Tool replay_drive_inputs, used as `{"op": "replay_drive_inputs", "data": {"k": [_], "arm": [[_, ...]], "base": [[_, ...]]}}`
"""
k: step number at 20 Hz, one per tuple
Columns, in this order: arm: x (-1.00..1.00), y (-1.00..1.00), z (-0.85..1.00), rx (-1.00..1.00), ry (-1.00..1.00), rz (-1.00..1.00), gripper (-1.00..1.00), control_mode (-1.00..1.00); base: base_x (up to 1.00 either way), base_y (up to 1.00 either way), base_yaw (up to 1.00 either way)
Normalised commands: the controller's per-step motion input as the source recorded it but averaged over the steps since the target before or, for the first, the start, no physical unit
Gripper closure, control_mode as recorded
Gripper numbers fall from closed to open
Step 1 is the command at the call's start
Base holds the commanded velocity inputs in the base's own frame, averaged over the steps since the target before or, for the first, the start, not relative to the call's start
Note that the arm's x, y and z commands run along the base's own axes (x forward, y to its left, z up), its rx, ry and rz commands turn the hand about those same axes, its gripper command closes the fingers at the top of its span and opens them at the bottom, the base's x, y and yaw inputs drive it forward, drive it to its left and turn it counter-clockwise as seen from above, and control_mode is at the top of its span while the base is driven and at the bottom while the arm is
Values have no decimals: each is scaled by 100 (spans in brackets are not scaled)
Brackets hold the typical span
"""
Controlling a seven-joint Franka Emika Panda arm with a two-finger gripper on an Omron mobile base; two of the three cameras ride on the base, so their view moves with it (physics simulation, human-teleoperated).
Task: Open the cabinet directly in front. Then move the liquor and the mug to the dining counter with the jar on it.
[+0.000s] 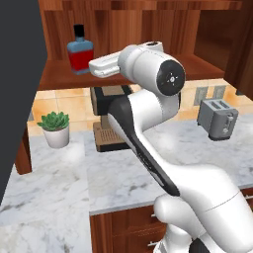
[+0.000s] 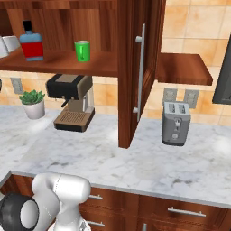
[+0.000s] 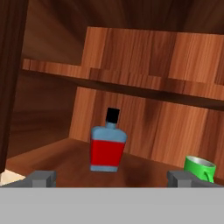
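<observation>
One liquor bottle (image 3: 108, 148), one mug (image 3: 200, 168) on the cabinet (image 2: 67, 63) shelf; my pincer (image 3: 111, 178) spread wide, empty.

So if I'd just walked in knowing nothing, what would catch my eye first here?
Probably the big white arm reaching up over the marble worktop toward the open cabinet. On its shelf stand a blue liquor bottle with a red label and, to its right, a bright green mug. The hand's two fingertips frame the bottle, wide apart, with nothing held.
</observation>
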Motion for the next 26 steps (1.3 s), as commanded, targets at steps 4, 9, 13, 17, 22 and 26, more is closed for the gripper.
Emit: {"op": "replay_drive_inputs", "data": {"k": [4, 9, 13, 17, 22, 26], "arm": [[0, 0, 0, 0, 0, 0, -100, -100], [0, 0, 0, 0, 0, 0, -100, -100], [8, 0, 0, 0, 0, 0, -100, -100], [17, 0, 0, 0, 0, 0, -100, -100], [25, 0, 0, 0, 0, 0, -100, -100], [42, 0, 0, 0, 0, 0, -100, -100]], "base": [[0, 0, 0], [0, 0, 0], [0, 0, 0], [0, 0, 0], [0, 0, 0], [0, 0, 0]]}}
